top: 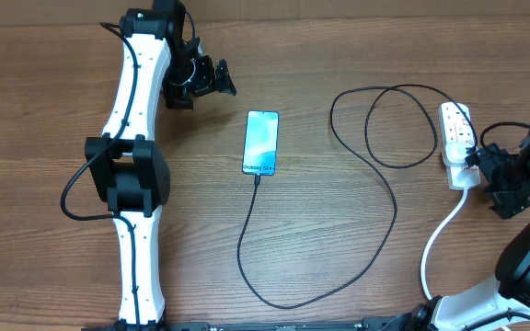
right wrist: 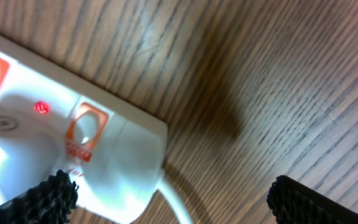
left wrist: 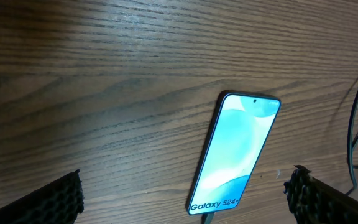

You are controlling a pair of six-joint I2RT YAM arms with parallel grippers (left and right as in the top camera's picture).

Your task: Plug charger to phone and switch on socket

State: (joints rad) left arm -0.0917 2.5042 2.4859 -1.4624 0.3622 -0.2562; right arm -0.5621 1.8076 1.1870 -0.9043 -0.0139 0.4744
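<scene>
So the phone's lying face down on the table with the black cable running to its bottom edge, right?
Not face down: the phone lies face up, screen lit, as the left wrist view shows. The black cable does run to its bottom edge.

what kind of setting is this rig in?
Probably a robotics lab bench: a brown wood-grain tabletop, two white-and-black robot arms, and task props, a slim cyan-screened smartphone and a white multi-outlet power strip.

One phone (top: 260, 142), one charger (top: 357, 230), one socket (top: 458, 145), two arms.
</scene>
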